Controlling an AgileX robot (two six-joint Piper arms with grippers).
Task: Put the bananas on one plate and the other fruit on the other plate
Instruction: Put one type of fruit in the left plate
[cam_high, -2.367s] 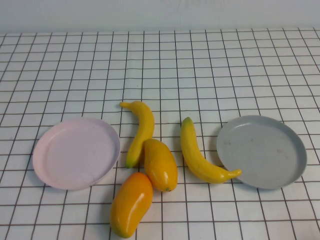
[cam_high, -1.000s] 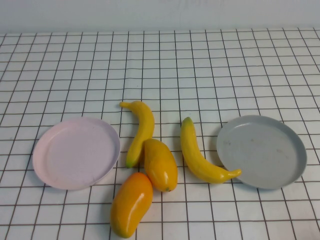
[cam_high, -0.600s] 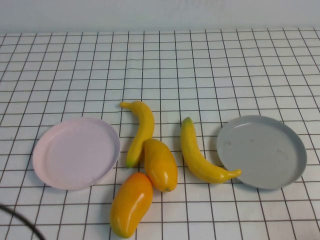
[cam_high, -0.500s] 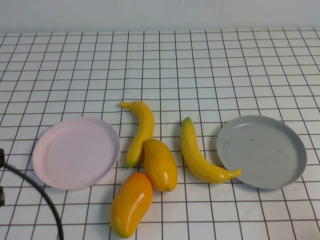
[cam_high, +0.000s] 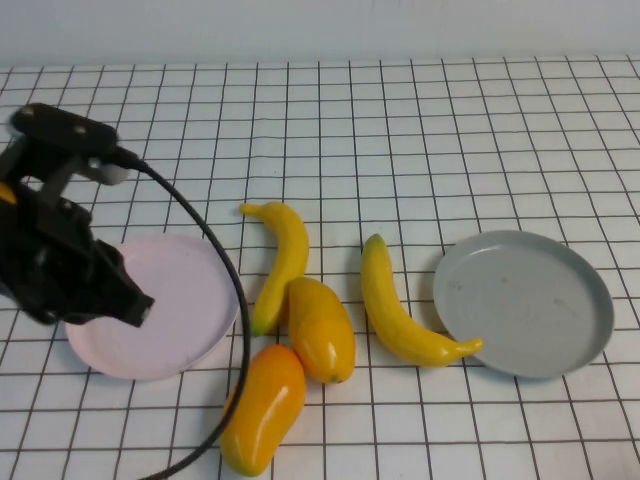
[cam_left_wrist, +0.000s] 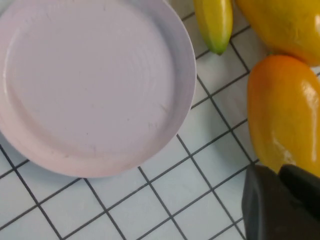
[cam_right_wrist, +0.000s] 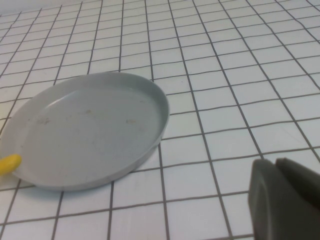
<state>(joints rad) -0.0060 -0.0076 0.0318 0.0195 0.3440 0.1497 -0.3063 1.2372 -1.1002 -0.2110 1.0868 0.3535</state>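
My left gripper (cam_high: 125, 305) hangs above the pink plate (cam_high: 190, 300), holding and touching nothing; whether its fingers are open I cannot tell; my right gripper (cam_right_wrist: 285, 200) sits near the grey plate (cam_high: 525, 300), its fingers likewise unreadable; two bananas (cam_high: 283, 255) (cam_high: 400, 310) and two mangoes (cam_high: 320, 328) (cam_high: 262, 408) lie on the table between both bare plates.

White grid-lined tabletop (cam_high: 400, 130), pale wall (cam_high: 320, 25)
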